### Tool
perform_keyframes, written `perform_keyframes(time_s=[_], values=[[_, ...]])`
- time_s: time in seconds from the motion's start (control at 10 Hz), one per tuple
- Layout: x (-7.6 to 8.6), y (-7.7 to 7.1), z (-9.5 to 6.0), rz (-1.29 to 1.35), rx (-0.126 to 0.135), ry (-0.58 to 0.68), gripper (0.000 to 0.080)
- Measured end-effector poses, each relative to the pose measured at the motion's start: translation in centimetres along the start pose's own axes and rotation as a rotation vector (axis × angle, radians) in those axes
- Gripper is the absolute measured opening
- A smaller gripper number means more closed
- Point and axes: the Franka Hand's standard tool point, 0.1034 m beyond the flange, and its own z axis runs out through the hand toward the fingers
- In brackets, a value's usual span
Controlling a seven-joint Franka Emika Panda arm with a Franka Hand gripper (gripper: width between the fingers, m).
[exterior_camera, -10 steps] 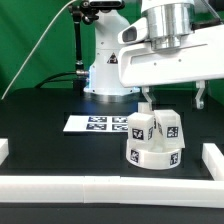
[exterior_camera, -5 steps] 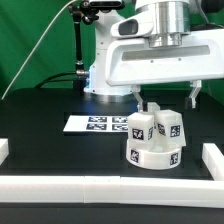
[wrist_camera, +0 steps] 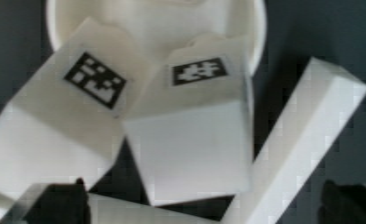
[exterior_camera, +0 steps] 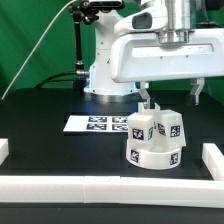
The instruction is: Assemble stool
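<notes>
Black tabletop, green backdrop behind. My fingers stand apart and empty just above the stool; over the last second my wrist has barely shifted, so I judge the legs are seated and I am letting go. The stool sits upside down on its round seat, between the marker board and the white border rail. Nothing blocks my retreat upward.

Arm hanging over the desk
The gripper is pointing straight down, its fingers standing wide apart, gripping nothing.
</notes>
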Motion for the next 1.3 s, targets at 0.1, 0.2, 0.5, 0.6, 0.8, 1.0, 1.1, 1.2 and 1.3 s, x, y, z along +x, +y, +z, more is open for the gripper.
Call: perform_keyframes(time_s=[0.1,0.2,0.5,0.6,0.8,1.0,1.1,1.2,1.3], values=[[0.0,0.0,0.0,-0.084,-0.004,-0.002,0.0649],[0.0,-0.1,-0.1,-0.174,-0.008,-0.004,0.0649],[-0.1,-0.9,0.1,-0.502,-0.029,-0.021,0.0649],[0.0,-1.3,0.1,-0.64,-0.038,-0.031,0.0649],[0.2,-1.7,0.2,-0.848,-0.054,-0.049,0.0649],[0.1,-1.2,0.2,-0.946,-0.06,-0.059,0.0649],[0.0,-1.1,0.2,-1.015,-0.063,-0.065,0.0649],[0.0,-1.0,0.2,-1.075,-0.067,-0.071,0.0649],[0.0,-1.3,0.4,-1.184,-0.072,-0.085,0.0649]])
